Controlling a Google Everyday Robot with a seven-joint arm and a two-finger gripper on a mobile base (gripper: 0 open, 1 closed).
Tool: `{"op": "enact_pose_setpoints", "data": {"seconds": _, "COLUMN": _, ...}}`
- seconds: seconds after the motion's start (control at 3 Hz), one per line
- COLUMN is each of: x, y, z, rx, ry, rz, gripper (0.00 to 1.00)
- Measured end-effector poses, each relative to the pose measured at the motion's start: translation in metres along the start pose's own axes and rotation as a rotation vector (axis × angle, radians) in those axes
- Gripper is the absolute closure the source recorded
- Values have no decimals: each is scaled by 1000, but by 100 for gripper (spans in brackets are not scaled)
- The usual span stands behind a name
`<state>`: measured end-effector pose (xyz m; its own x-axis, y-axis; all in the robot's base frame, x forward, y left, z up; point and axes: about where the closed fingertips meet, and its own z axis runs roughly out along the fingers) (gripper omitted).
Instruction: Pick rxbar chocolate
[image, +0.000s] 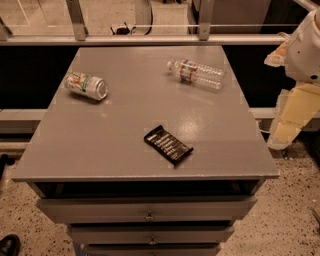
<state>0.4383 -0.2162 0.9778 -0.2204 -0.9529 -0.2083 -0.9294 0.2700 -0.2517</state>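
The rxbar chocolate (168, 145) is a flat black wrapper with rows of pale lettering. It lies diagonally on the grey table top (100, 140), near the front edge and a little right of centre. My gripper (289, 117) is pale yellow on a white arm and hangs off the table's right side, beyond the edge, well to the right of the bar and not touching it.
A green-and-white drink can (86, 85) lies on its side at the back left. A clear plastic water bottle (196, 73) lies at the back right. Drawers (147, 210) sit below the table's front edge. A railing (150, 39) runs behind the table.
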Motion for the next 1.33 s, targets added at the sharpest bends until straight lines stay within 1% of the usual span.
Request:
{"op": "enact_pose_setpoints", "data": {"seconds": 0.33, "x": 0, "y": 0, "z": 0, "rx": 0, "ry": 0, "rz": 0, "gripper": 0}}
{"op": "enact_pose_setpoints", "data": {"seconds": 0.67, "x": -18, "y": -1, "z": 4, "rx": 2, "ry": -21, "rz": 4, "gripper": 0}}
{"op": "enact_pose_setpoints", "data": {"seconds": 1.0, "x": -81, "y": -3, "z": 35, "rx": -50, "ry": -85, "rz": 59, "gripper": 0}}
{"op": "enact_pose_setpoints", "data": {"seconds": 1.33, "x": -121, "y": 3, "z": 61, "rx": -100, "ry": -107, "rz": 144, "gripper": 0}}
